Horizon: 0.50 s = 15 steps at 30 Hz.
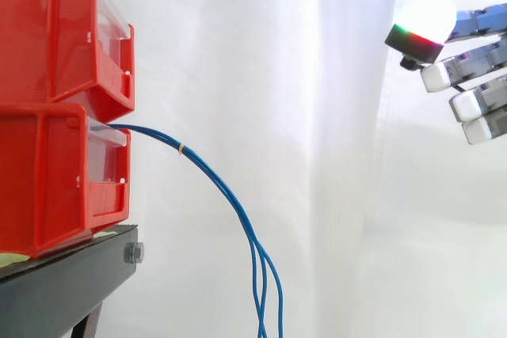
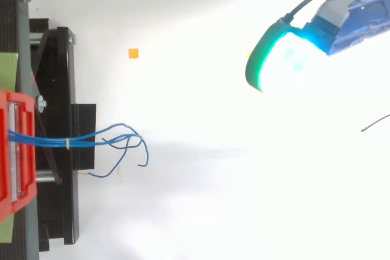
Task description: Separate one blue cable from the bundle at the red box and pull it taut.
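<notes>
A bundle of thin blue cables [image 1: 230, 195] comes out of the lower red bin [image 1: 47, 180], is tied by a small band near the bin, and droops down past the bottom of the side view. From above, the blue cables [image 2: 103, 138] leave the red bin [image 2: 12, 150] and end in loose curls. My hand [image 1: 475, 77] is at the far right, high up and well apart from the cables, fingers straight and holding nothing. In the top view my hand [image 2: 353, 16] is at the upper right, its pad glowing cyan.
An upper red bin [image 1: 55, 29] is stacked on the lower one, both on a black stand [image 1: 71, 275]. A white curtain hangs behind. A small orange square [image 2: 133, 53] lies on the white floor between the stand and the hand.
</notes>
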Available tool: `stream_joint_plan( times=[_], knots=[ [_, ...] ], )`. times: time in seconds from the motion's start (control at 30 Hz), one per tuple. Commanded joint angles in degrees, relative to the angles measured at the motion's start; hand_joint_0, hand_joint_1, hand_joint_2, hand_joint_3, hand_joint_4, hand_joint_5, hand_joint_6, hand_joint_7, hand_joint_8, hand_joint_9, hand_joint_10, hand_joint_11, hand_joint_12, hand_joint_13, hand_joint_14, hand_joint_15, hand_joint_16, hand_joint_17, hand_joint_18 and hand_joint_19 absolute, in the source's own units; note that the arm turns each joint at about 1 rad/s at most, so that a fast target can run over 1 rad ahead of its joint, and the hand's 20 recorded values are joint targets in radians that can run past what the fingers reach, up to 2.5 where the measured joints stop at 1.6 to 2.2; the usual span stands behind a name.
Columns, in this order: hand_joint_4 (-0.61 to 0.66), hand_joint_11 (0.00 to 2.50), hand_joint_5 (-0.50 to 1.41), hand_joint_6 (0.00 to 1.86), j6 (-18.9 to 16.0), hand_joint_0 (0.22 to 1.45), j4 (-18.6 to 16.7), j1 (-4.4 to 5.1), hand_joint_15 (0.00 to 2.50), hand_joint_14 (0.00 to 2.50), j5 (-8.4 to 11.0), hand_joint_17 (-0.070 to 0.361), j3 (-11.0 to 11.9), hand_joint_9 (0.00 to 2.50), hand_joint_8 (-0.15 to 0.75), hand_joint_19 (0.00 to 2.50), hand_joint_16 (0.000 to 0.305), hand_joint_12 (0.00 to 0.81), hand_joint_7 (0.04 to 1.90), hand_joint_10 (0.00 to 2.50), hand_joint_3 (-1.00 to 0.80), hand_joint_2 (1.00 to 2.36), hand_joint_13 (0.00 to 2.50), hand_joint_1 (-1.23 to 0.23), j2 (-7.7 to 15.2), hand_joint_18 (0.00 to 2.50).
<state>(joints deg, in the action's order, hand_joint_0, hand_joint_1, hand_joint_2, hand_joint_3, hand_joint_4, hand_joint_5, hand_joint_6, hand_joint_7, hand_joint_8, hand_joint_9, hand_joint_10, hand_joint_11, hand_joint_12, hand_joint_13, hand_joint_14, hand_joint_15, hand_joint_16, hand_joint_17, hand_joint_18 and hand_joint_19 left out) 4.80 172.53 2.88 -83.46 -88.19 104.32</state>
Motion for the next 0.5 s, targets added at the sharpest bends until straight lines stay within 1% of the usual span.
stream_joint_plan(
  times=[0.0,0.1,0.17,0.23,0.27,0.33,0.37,0.4,0.47],
  knots=[
    [0.07,0.30,-0.23,0.50,0.12,0.48,0.18,0.20,0.39,0.02,0.05,0.122,0.56,0.41,0.174,0.48,0.054,0.320,0.69,0.01,-0.50,1.00,0.52,-0.56,0.01,0.26],
    [0.07,0.30,-0.23,0.50,1.53,0.49,-0.35,0.37,0.40,0.02,0.49,0.122,0.56,0.41,0.177,0.48,0.054,0.320,0.69,0.01,-0.50,1.00,0.52,-0.55,0.09,0.27],
    [0.08,0.30,-0.23,0.50,2.94,0.49,-2.64,0.72,0.40,0.02,1.99,0.122,0.56,0.41,0.178,0.49,0.054,0.322,0.69,0.01,-0.50,1.00,0.53,-0.55,1.24,0.28],
    [0.08,0.31,-0.22,0.50,3.55,0.49,-4.13,0.99,0.41,0.02,2.69,0.122,0.56,0.42,0.180,0.49,0.054,0.322,0.69,0.01,-0.50,1.00,0.54,-0.56,2.29,0.29],
    [0.08,0.31,-0.22,0.50,4.17,0.49,-6.06,1.34,0.41,0.02,2.69,0.122,0.56,0.42,0.180,0.49,0.054,0.322,0.69,0.01,-0.50,1.00,0.54,-0.56,3.70,0.29],
    [0.08,0.32,-0.22,0.50,4.34,0.49,-7.91,1.60,0.41,0.02,2.87,0.122,0.74,0.45,0.186,0.50,0.054,0.323,0.69,0.01,-0.50,1.00,0.55,-0.56,5.19,0.30],
    [0.08,0.34,-0.22,0.50,4.52,0.49,-9.40,1.87,0.41,0.02,3.04,0.122,1.00,0.46,0.190,0.49,0.054,0.324,0.69,0.01,-0.50,1.00,0.56,-0.56,6.25,0.31],
    [0.08,0.33,-0.22,0.50,4.52,0.49,-10.90,2.22,0.42,0.02,3.74,0.122,2.32,0.46,0.191,0.50,0.054,0.323,0.69,0.01,-0.50,1.00,0.57,-0.56,8.09,0.31],
    [0.08,0.33,-0.22,0.50,4.52,0.49,-11.07,2.31,0.42,0.02,4.18,0.123,3.37,0.47,0.193,0.49,0.055,0.323,0.69,0.01,-0.50,1.00,0.57,-0.56,9.41,0.32]
  ],
)
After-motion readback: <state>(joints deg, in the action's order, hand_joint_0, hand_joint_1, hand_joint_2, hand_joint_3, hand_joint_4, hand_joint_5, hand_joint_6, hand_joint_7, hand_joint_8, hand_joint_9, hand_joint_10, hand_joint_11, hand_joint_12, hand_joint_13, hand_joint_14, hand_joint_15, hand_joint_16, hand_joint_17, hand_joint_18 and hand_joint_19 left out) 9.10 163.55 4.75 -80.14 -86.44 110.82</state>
